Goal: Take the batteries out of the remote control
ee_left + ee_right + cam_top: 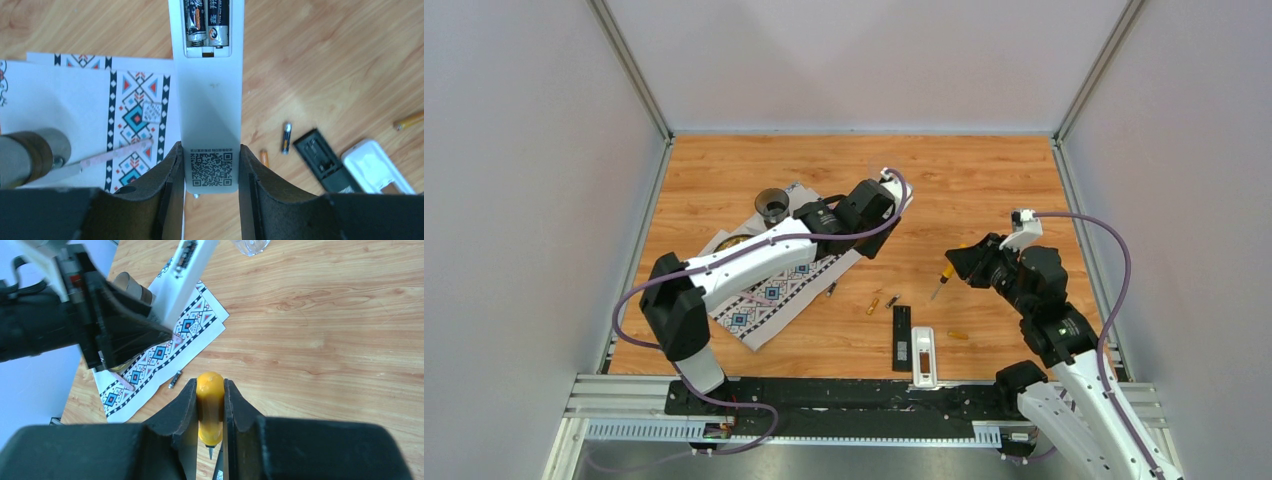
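Open compartment (209, 51) of the white remote (210, 110), top centre of the left wrist view, holds two batteries (207, 20) side by side, black-labelled with silver ends. Left gripper (210, 160) is clenched on the remote's lower end. Four loose cells (286, 138) lie on the table (325, 60). Right gripper (210, 387) grasps an orange screwdriver (210, 415).

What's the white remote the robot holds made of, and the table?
The white remote looks like smooth matte plastic: even white, no grain. The table looks like wood or wood-print laminate: brown grain lines, slight sheen.
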Robot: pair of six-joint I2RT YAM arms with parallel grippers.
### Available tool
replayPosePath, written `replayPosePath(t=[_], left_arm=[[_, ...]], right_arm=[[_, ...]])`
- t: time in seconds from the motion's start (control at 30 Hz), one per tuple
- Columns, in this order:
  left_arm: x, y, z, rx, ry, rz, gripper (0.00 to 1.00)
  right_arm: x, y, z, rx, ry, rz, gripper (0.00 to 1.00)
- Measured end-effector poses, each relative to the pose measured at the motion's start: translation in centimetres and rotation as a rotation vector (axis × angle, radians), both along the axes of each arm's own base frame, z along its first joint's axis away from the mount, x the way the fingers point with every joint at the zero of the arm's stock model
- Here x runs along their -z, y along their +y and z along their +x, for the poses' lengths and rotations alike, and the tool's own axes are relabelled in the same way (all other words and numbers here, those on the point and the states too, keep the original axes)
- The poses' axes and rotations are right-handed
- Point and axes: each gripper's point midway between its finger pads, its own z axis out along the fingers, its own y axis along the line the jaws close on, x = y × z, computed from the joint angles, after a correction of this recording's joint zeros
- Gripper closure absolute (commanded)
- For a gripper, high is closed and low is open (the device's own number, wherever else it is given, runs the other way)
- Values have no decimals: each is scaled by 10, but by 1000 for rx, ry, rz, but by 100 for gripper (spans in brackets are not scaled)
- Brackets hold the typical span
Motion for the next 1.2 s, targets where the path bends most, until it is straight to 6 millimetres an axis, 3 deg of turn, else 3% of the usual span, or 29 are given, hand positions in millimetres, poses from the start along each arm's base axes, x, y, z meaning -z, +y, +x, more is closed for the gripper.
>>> replayPosePath(t=[0.17,0.37,0.6,0.73,0.97,1.2], left_arm=[[16,36,-27,-1,27,29,100],[55,72,-72,31,128,41,100],[102,103,-125,39,263,19,100],[121,103,-152,72,313,21,100],[136,86,-191,176,314,29,100],[155,79,-203,208,333,64,100]], right_arm=[[2,3,0,-15,16,7,100],[8,9,3,-35,37,18,100],[30,18,6,-67,100,20,100],[44,25,8,-95,140,23,100],[67,35,10,-140,218,22,100],[76,39,10,-161,243,28,100]])
